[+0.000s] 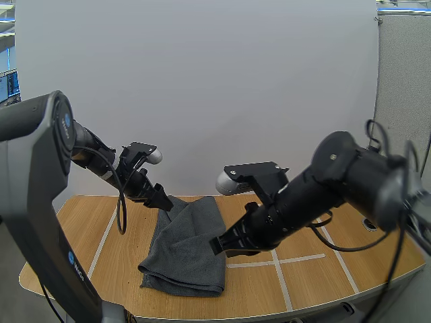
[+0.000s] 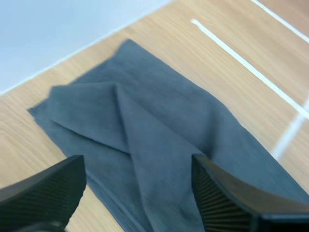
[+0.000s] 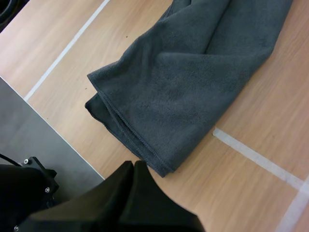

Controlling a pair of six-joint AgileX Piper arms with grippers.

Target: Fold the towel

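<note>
Towel (image 1: 188,250) loosely folded, far corner behind left hand (image 1: 163,201)

The high view looks forward and down from behind both arms. Each wrist view looks down past its own hand, left hand (image 2: 137,166) and right hand (image 3: 133,166), close over the surface (image 1: 310,282). All three share the towel (image 1: 185,249) ahead of the hands.

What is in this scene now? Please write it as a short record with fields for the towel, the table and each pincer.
Item: dark grey cloth towel
Item state: loosely folded over itself, lying on the table, creased
Surface: light wooden table with white tape lines
Left arm: left pincer open, above the towel's far end
Right arm: right pincer shut on nothing, beside the towel's near corner
</note>
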